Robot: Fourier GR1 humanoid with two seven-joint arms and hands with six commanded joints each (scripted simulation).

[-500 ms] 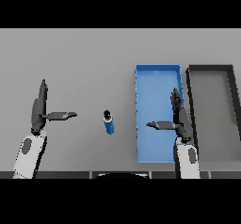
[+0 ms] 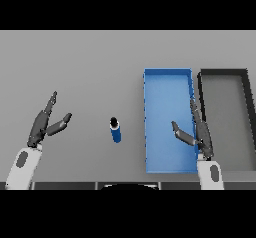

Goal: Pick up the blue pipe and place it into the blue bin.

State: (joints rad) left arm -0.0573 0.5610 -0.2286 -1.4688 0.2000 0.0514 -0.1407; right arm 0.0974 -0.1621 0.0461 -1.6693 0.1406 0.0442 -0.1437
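So there's the grey counter (image 2: 100, 62) with the blue bin (image 2: 167, 78) next to a dark bin (image 2: 223, 74), both hands open, right hand (image 2: 200, 132) over the blue bin's right edge, left hand (image 2: 42, 124) off left, and the blue pipe (image 2: 115, 130) standing between them on the counter.

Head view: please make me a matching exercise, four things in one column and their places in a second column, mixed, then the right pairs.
Things:
1. blue pipe
2. blue bin
3. dark bin
4. left hand

Places:
A. far right of the table
B. left side, fingers open
C. between pipe and dark bin
D. upright, middle of the table

Pairs: 1-D, 2-C, 3-A, 4-B
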